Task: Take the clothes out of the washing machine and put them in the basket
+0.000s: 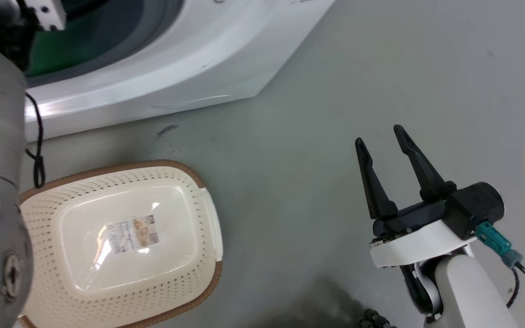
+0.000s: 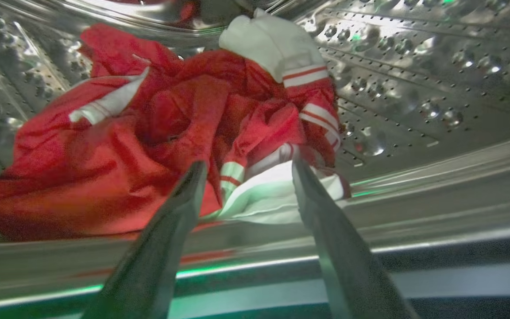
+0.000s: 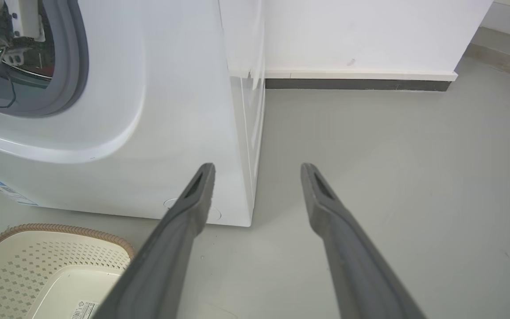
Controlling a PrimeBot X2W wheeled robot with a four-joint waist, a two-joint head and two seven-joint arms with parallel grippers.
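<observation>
Left gripper (image 2: 248, 164) is inside the washing machine (image 1: 189, 59), fingers spread wide and nothing clamped. Its tips are at the near edge of the clothes (image 2: 148, 133); contact unclear. The clothes lie as a red-and-white heap in the steel drum (image 2: 414, 66). Right gripper (image 1: 378, 135) has its fingers parted and holds nothing, over the floor (image 1: 290, 182). The basket (image 1: 130, 175) stands on the floor just before the machine.

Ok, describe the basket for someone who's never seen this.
Find the white washing machine. On the grey floor in front of it sits the basket, a cream rounded-rectangular tub. Perforated sides, a brown rim and a label on its bottom mark it out.
</observation>
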